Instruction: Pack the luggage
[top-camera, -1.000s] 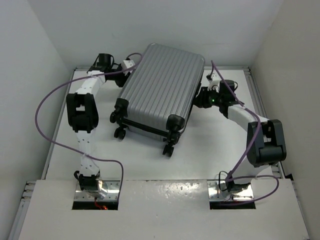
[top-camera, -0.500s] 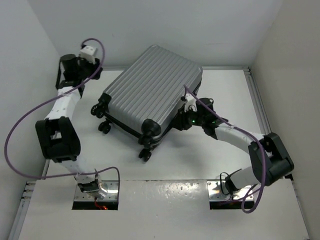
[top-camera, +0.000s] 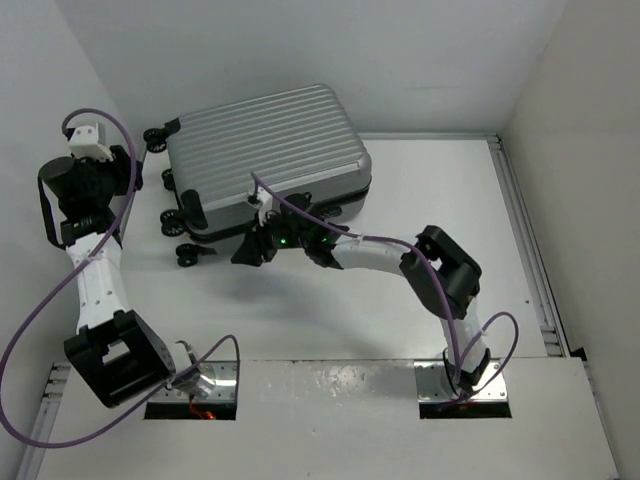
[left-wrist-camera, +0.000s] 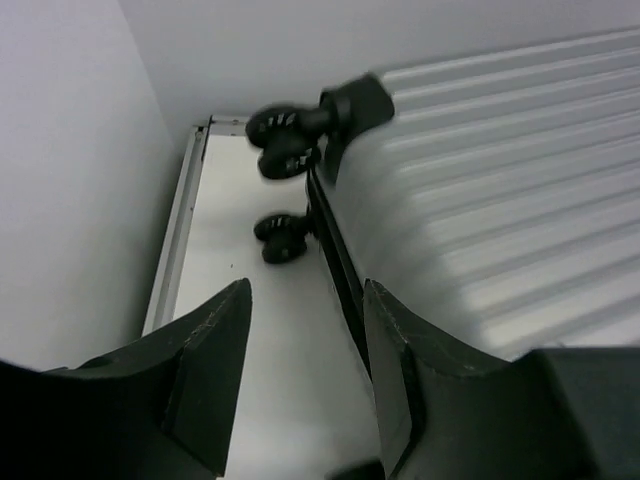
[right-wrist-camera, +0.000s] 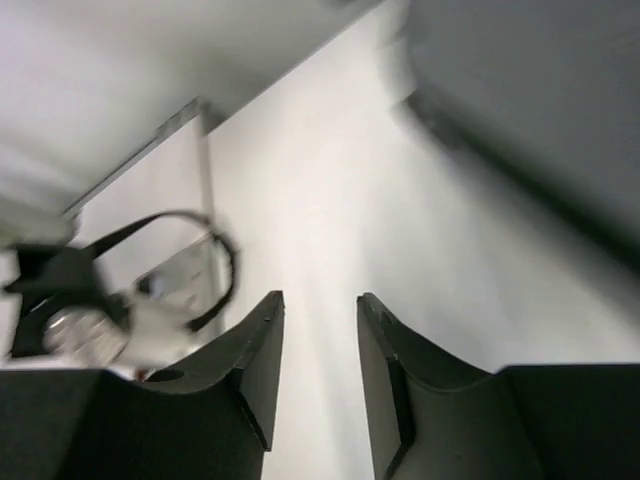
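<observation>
The luggage (top-camera: 265, 140) is a silver-grey ribbed hard-shell suitcase. It lies shut and flat at the back left of the table, with its black wheels (top-camera: 185, 250) pointing left. My left gripper (top-camera: 125, 170) is open and empty by the left wall, just left of the wheels. In the left wrist view its fingertips (left-wrist-camera: 305, 285) frame bare table, with the shell (left-wrist-camera: 500, 200) to the right and two wheels (left-wrist-camera: 285, 140) ahead. My right gripper (top-camera: 250, 248) is open and empty, low at the suitcase's near side. The right wrist view (right-wrist-camera: 320, 297) is blurred, with the suitcase (right-wrist-camera: 540, 120) at upper right.
White walls close in the table on the left, back and right. A raised rail (left-wrist-camera: 175, 230) runs along the table's left edge. Purple cables (top-camera: 30, 310) loop off both arms. The right arm (top-camera: 440, 270) stretches across the middle of the table.
The suitcase has turned clockwise and slid to the back left. My right gripper has swept left along its near side. My left gripper has drawn back towards the left wall.
</observation>
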